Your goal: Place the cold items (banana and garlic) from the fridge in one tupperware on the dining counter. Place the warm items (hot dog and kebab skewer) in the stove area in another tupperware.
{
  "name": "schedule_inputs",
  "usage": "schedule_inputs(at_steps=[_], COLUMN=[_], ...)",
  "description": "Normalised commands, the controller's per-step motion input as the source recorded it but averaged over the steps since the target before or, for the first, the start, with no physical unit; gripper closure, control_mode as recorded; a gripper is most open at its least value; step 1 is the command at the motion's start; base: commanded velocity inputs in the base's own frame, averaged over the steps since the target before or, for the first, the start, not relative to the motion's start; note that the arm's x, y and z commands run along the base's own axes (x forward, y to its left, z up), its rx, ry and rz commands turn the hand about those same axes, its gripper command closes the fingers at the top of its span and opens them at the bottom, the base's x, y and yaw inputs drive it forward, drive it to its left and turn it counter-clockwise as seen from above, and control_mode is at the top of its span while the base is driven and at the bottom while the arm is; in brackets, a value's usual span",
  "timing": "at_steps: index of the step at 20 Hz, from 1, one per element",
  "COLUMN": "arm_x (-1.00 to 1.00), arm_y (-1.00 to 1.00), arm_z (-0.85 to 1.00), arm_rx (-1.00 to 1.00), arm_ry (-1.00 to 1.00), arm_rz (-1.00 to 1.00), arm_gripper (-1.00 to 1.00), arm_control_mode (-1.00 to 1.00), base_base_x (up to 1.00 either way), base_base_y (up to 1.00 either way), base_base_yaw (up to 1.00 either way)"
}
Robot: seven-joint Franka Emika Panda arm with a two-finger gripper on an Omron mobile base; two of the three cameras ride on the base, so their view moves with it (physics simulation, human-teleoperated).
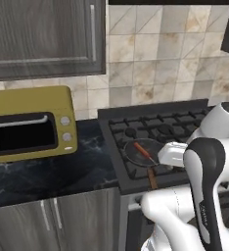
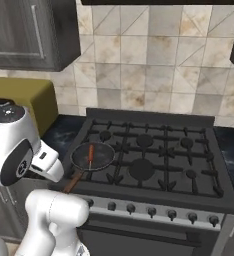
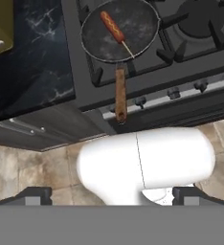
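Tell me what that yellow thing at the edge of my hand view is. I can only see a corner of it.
Observer: It's a yellow toaster oven on the black counter, left of the stove.
Operator: Is its door shut?
Observer: Yes, the dark glass door is closed, with two knobs to its right.
Operator: Anything on the burners I can't see?
Observer: No, the back and right burners are bare. The pan on the front left burner is the only cookware.
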Motion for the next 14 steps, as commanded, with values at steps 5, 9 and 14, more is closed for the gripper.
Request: schedule_inputs(at_steps=[5, 9, 14], arm_x=[0.0, 0.0, 0.0], arm_y=[0.0, 0.0, 0.0], arm_z=[0.0, 0.0, 0.0], arm_rx=[0.0, 0.0, 0.0], arm_ry=[0.0, 0.0, 0.0], arm_rz=[0.0, 0.0, 0.0], arm_gripper=[-1.0, -1.0, -1.0], arm_control_mode=[1.0, 1.0, 1.0], base_base_x=[0.18, 0.36, 0.38], base_base_y=[-0.42, -0.33, -0.36], base_base_yaw=[0.19, 0.18, 0.18])
